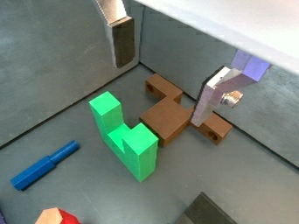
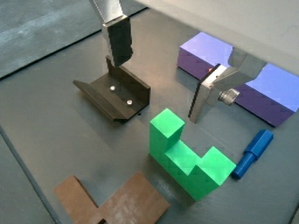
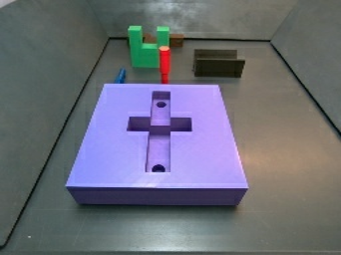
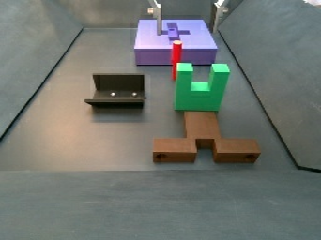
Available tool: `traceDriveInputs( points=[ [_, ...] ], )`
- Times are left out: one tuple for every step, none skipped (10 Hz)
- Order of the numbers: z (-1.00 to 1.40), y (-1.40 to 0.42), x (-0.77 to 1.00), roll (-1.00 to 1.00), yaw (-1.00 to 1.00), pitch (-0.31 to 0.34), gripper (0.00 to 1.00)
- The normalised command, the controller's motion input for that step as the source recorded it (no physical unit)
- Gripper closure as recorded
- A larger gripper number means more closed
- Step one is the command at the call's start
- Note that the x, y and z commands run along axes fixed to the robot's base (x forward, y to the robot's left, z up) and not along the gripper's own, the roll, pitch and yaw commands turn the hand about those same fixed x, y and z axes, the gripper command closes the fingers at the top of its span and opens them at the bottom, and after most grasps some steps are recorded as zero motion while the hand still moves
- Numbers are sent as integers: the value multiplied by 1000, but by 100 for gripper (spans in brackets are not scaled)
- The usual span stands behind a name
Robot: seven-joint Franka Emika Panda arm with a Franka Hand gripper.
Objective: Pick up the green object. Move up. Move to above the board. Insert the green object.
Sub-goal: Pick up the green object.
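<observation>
The green object [image 1: 122, 136] is a bright green U-shaped piece standing on the floor with its prongs up; it shows in both wrist views [image 2: 187, 156] and both side views [image 3: 147, 42] [image 4: 201, 86]. The board [image 3: 200, 149] is a lavender slab with a cross recess, also seen in a side view [image 4: 194, 39] and partly in a wrist view [image 2: 205, 54]. My gripper [image 1: 170, 70] [image 2: 163, 66] is open and empty, raised above the floor. The green object lies off to one side of the fingers [image 1: 121, 39], not between them.
A thin red peg [image 3: 164, 62] [image 4: 175, 61] stands between the green object and the board. A brown T-shaped block [image 1: 176, 114] [image 4: 207, 142] lies beside the green object. The fixture [image 2: 117, 94] [image 4: 118, 91] stands nearby. A blue peg [image 1: 45, 166] [image 2: 254, 153] lies on the floor.
</observation>
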Motion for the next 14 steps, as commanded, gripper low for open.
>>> traceDriveInputs(
  points=[
    [0,0,0,9,0,0,0],
    [0,-23,0,0,0,0,0],
    [-69,-240,0,0,-111,-1,0],
    [-211,-471,9,0,-94,-4,0],
    [-234,-514,11,0,-17,-7,0],
    [-206,-509,123,-36,0,0,0],
    [-329,-323,49,-40,-37,0,0],
    [-351,0,0,0,-60,0,0],
    [-306,71,0,0,-57,0,0],
    [-326,80,0,23,-60,0,0],
    [-323,126,0,51,-51,0,0],
    [-209,137,0,59,-34,0,0],
    [-106,120,0,94,0,1,0],
    [-183,63,0,60,0,0,0]
  ],
)
